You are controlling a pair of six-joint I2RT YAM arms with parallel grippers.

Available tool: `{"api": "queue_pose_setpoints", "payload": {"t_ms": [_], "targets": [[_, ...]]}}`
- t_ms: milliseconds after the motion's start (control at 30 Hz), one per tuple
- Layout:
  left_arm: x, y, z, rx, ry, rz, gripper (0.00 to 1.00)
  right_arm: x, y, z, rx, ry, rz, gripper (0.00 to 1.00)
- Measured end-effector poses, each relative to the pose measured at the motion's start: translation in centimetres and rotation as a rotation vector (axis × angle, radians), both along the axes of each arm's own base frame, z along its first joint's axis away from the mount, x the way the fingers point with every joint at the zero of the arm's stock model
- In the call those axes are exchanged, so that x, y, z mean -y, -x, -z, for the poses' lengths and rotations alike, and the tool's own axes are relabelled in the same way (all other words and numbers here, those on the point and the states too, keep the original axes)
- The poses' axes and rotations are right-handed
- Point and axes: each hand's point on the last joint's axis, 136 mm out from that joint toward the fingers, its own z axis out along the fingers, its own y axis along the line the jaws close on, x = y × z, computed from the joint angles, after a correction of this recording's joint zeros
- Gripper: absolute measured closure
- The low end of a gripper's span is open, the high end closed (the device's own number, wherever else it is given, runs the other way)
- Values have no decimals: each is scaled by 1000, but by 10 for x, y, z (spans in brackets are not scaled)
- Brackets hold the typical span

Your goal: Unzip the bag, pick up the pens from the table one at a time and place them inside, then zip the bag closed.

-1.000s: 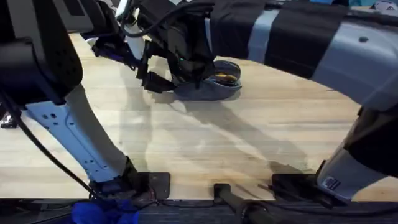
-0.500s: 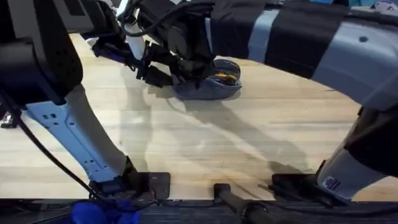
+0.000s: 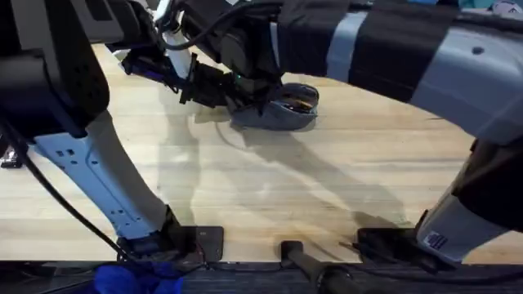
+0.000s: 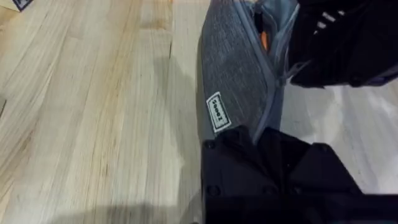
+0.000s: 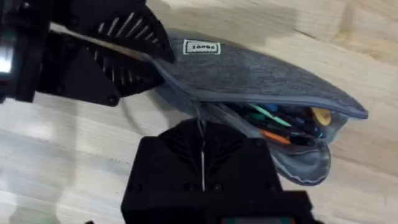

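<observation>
Pouch fabric, blue-grey and finely woven, shows across both wrist views; the bag (image 5: 249, 71) lies on its side on the table (image 3: 270, 188), toward the far middle of the overhead view. Its zipper is partly open at one end, and that mouth gapes to show the pens (image 5: 280, 121) inside: dark barrels with green, orange and yellow ends packed together. A small white rectangular label (image 4: 218, 112) is sewn on the pouch's side; it carries short dark lettering too small to read.

Left hand (image 5: 140, 59) clamps the closed end of the bag, its ribbed black fingers pressed on the fabric edge just beside the label. Right hand (image 5: 202, 134) sits at the zipper line, its fingers drawn together on the thin metal zipper pull (image 5: 201, 124), which stands as a bright sliver between them. In the overhead view the two hands meet over the pouch's left end, with the open mouth (image 3: 296, 100) clear of them to the right.

Pale butcher-block planks with long grain lines make up the tabletop, and soft shadows of the arms fall across it. Both arm bases are bolted at the near edge, with a scrap of blue cloth (image 3: 135, 279) beside the left base.
</observation>
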Motion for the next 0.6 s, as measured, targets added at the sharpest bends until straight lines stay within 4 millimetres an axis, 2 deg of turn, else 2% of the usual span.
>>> {"api": "queue_pose_setpoints", "payload": {"t_ms": [400,600], "targets": [[0,0,0,-1,0,0,956,2,1,0,-1,33,-72,971],[0,0,0,-1,0,0,957,10,2,1,-19,62,-81,971]]}}
